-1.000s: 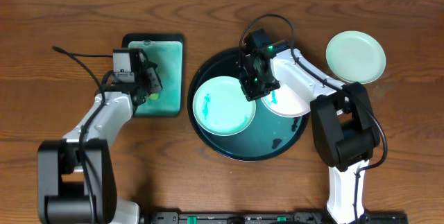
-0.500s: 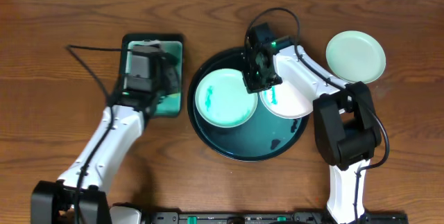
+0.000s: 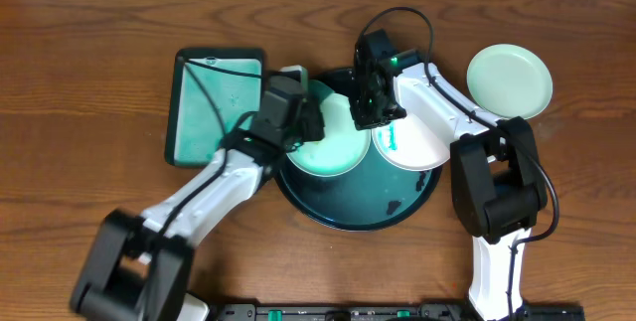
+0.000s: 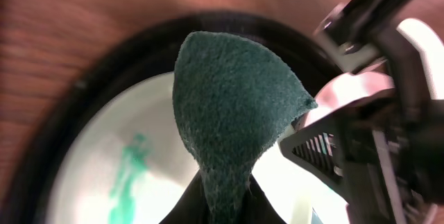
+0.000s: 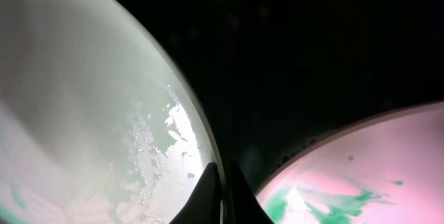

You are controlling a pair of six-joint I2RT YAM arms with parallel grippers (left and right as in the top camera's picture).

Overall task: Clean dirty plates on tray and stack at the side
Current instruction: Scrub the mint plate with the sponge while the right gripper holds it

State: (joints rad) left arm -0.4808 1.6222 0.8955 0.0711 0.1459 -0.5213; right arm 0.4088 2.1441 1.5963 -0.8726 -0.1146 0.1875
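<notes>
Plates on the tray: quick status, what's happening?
Left gripper shut on sponge, over mint plate. Right gripper pinching that plate's rim. White plate smeared, beside it. Nothing blocking.

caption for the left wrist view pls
Left gripper holds a green sponge over the smeared mint plate in the round tray.

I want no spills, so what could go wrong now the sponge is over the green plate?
The right tool grips the mint-green plate only at its rim; scrubbing with the scouring pad might twist it loose.
The left tool sits close to the right tool, so strokes may collide.
The smeared white plate lies right beside in the tray; a sliding plate could knock it.
</notes>
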